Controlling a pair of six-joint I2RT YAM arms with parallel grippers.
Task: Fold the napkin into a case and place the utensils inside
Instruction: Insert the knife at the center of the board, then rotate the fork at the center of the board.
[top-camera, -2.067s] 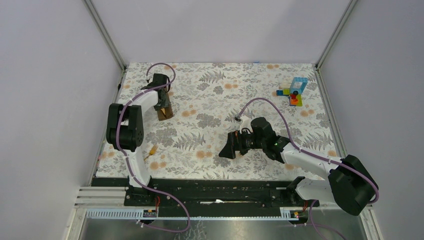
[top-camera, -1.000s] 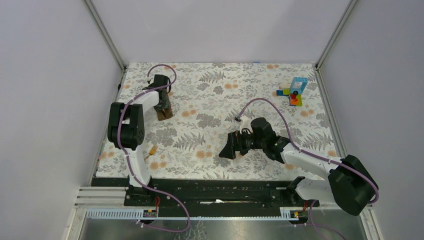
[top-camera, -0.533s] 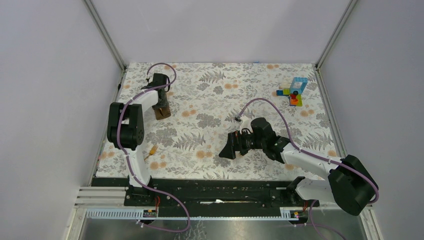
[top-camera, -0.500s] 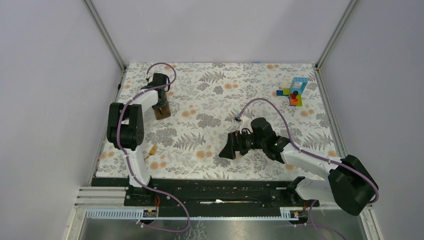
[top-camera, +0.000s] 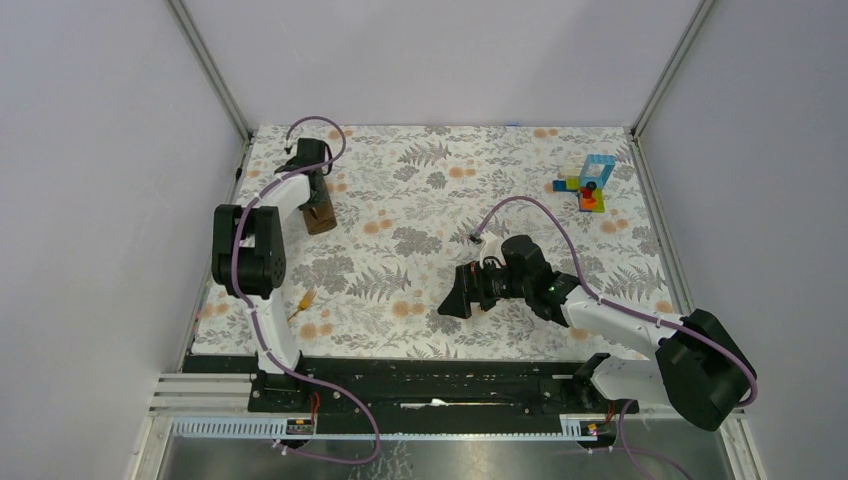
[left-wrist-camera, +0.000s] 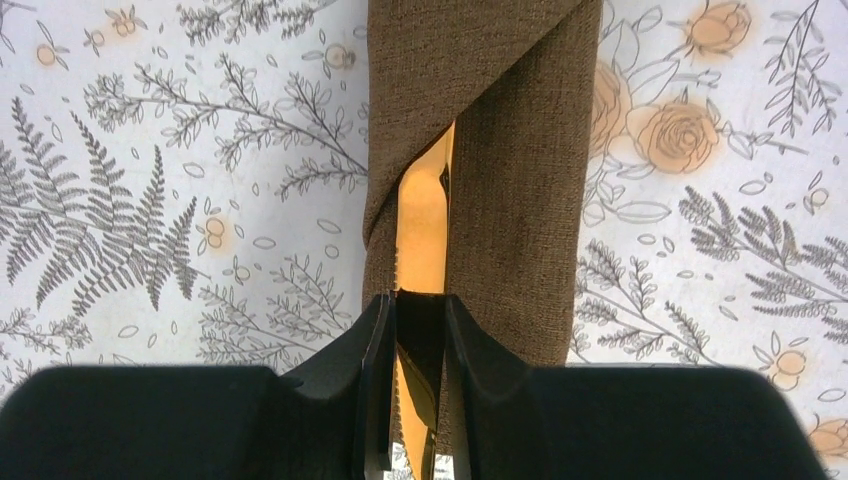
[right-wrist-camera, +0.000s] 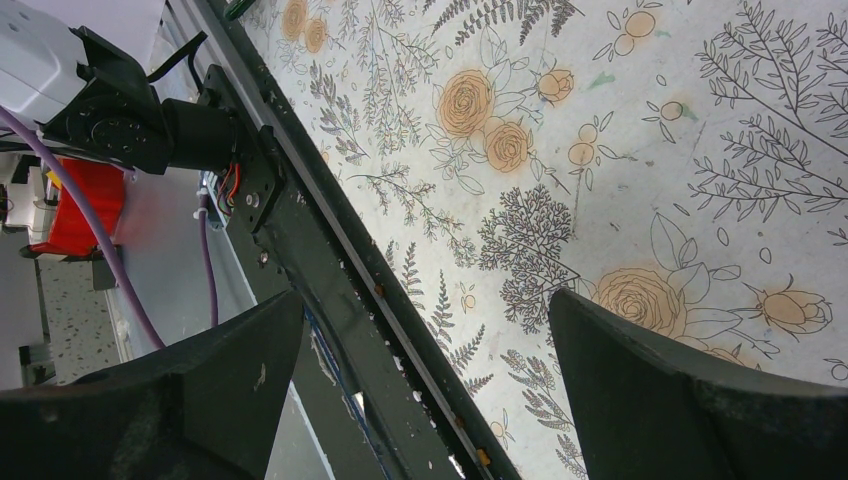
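Pinching a utensil (left-wrist-camera: 421, 235) with the left gripper (left-wrist-camera: 420, 305) inside the napkin (left-wrist-camera: 520, 200) slit, apparently to case it, with the right gripper (right-wrist-camera: 425, 300) spread aside.

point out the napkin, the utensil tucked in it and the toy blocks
napkin (left-wrist-camera: 520, 180): left wrist view, on the right-hand fold of the cloth
utensil (left-wrist-camera: 422, 230): left wrist view, on the yellow-orange strip showing in the gap
toy blocks (top-camera: 590, 185): top external view, middle of the stack

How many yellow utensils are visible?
2. One utensil sits inside the folded napkin, its near end between the fingers of the left gripper; a second utensil lies loose on the table covering. The napkin may hide more.
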